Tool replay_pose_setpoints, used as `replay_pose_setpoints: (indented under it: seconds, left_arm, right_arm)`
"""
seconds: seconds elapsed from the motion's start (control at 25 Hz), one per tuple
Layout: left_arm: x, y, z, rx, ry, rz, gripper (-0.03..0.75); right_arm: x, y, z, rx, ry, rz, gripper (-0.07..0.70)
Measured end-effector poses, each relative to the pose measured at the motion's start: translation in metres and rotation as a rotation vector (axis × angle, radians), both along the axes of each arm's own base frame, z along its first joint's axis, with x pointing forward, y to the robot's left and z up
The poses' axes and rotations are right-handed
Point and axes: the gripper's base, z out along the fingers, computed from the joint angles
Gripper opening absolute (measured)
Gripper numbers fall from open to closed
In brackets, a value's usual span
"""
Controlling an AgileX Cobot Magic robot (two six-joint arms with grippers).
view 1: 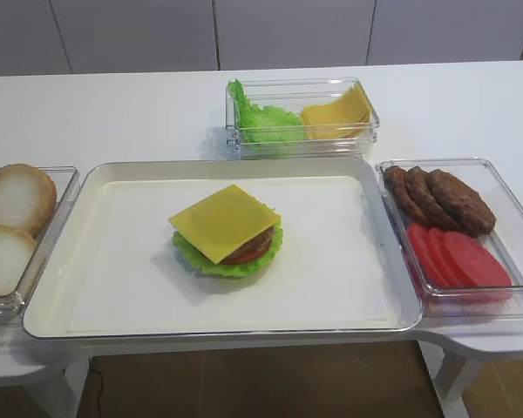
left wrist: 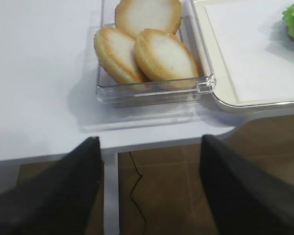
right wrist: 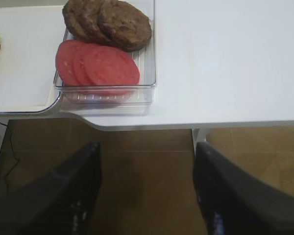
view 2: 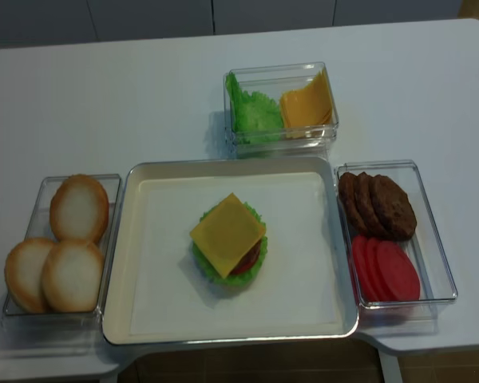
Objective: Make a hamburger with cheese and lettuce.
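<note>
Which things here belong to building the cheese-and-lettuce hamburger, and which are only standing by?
In the job: hamburger; cheese lying on top of it; tray beneath.
Standing by: bun halves; spare patties; tomato slices; loose lettuce; cheese pile.

White worktop in a pale, evenly lit room

Behind the worktop (view 1: pixel 113 113) runs a wall of grey cabinet panels (view 1: pixel 139 35); below its front edge lies brown wooden floor (view 1: pixel 261 383), with white legs (view 1: pixel 449 383) beneath.
</note>
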Motion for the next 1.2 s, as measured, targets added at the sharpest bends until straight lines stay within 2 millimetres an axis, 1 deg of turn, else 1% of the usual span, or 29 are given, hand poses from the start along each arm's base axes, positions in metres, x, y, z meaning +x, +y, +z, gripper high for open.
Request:
replay_pose_setpoints:
  seconds: [0.16, 0.28, 0.4, 0.76, 1.2]
  left_arm:
    - [0.000, 0.000, 0.000, 0.000, 0.000, 0.000, 0.468]
    - [0.000, 0.000, 0.000, 0.000, 0.000, 0.000, 0.468]
    - [0.000, 0.000, 0.000, 0.000, 0.000, 0.000, 0.468]
    - [0.000, 0.000, 0.000, 0.000, 0.000, 0.000, 0.468]
    - [0.000, 0.000, 0.000, 0.000, 0.000, 0.000, 0.468]
  right_arm:
    - [-0.009, -0.001, -0.016, 0.002, -0.029, 0.000, 0.447]
    - [-0.007, -0.001, -0.026, 0.002, -0.038, 0.000, 0.447]
    - [-0.002, 0.000, -0.029, -0.010, -0.069, 0.009, 0.447]
    - [0.005, -0.003, -0.021, -0.031, -0.197, -0.014, 0.447]
    - [0.006, -0.003, -0.022, -0.035, -0.202, -0.019, 0.447]
